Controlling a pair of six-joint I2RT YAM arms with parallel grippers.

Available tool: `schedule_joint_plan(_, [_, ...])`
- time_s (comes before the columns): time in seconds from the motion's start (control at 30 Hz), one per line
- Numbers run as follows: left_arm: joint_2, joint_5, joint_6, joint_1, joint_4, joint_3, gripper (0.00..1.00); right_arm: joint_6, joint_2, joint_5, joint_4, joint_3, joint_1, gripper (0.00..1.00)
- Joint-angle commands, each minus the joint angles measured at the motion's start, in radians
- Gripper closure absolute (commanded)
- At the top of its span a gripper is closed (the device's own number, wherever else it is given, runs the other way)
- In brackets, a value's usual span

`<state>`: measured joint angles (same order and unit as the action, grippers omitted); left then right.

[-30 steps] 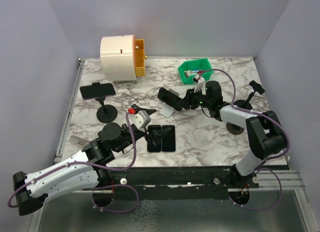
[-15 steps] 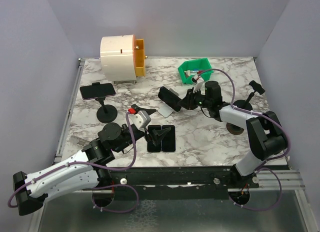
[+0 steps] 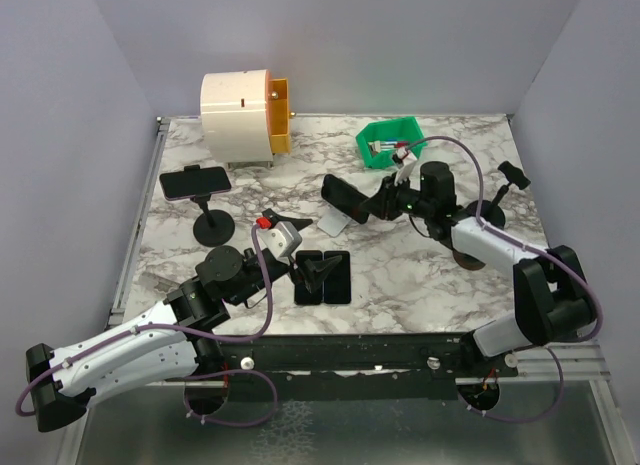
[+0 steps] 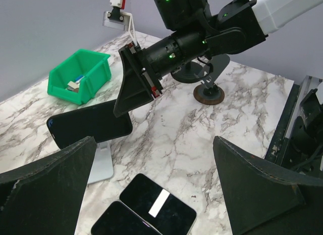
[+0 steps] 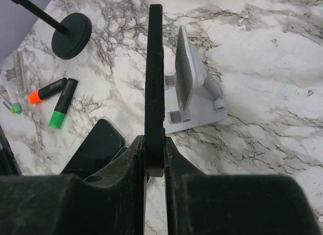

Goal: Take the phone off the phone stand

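Right jaws: closed on the phone [image 3: 343, 197], pinching its thin edge. From the right wrist you see it edge-on between the two fingers [image 5: 75, 199].
Phone: tilted and raised off the surface [image 3: 410, 275], at about 1 o'clock of the phone stand [image 3: 332, 224] in your top view.
Phone stand: grey, sitting on the marble just beside the phone. You can see a gap between its backrest and the phone.
Left jaws: spread wide with nothing between them, hanging over two flat phones [image 3: 322, 277] that lie side by side at 6 o'clock of the phone stand.
Around you: a green bin [image 3: 390, 145] sits at 1 o'clock of the held phone. A second phone on a black stand [image 3: 195, 182] is at 9 o'clock, well apart.
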<state>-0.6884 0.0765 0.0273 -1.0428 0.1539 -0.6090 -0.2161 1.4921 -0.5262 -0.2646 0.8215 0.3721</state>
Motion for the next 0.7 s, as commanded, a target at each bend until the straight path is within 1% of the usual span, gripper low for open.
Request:
schedule_joint_plan(0.0, [0.012,0.024,0.011,-0.005,0.0,0.005,0.01,0.005,-0.091,-0.039,0.0,0.008,0.004,1.0])
schedule_joint_plan(0.2, [0.04,0.038,0.003,-0.005,0.007,0.007,0.01,-0.012,-0.239,-0.063,0.101,-0.003,0.004,1.0])
schedule_joint_plan(0.3, [0.054,0.045,0.002,-0.005,0.017,0.009,0.01,0.017,-0.336,-0.095,0.224,0.011,0.004,1.0])
schedule_joint_plan(0.37, [0.056,0.027,-0.003,-0.005,0.02,-0.004,0.01,0.05,-0.387,-0.12,0.346,0.027,0.004,1.0])
schedule_joint_plan(0.43, [0.034,-0.023,0.007,-0.005,-0.015,-0.042,0.01,0.079,-0.443,-0.135,0.451,0.04,0.004,1.0])
schedule_joint_plan(0.5, [-0.003,-0.072,0.005,-0.005,-0.095,-0.141,0.01,0.109,-0.505,-0.151,0.564,0.051,0.004,1.0])
schedule_joint_plan(0.57, [-0.043,-0.187,0.029,-0.005,-0.201,-0.242,0.01,0.141,-0.562,-0.171,0.658,0.07,0.004,1.0])
schedule_joint_plan(0.67, [-0.115,-0.427,0.103,-0.007,-0.406,-0.397,0.01,0.2,-0.627,-0.213,0.802,0.122,0.004,1.0])
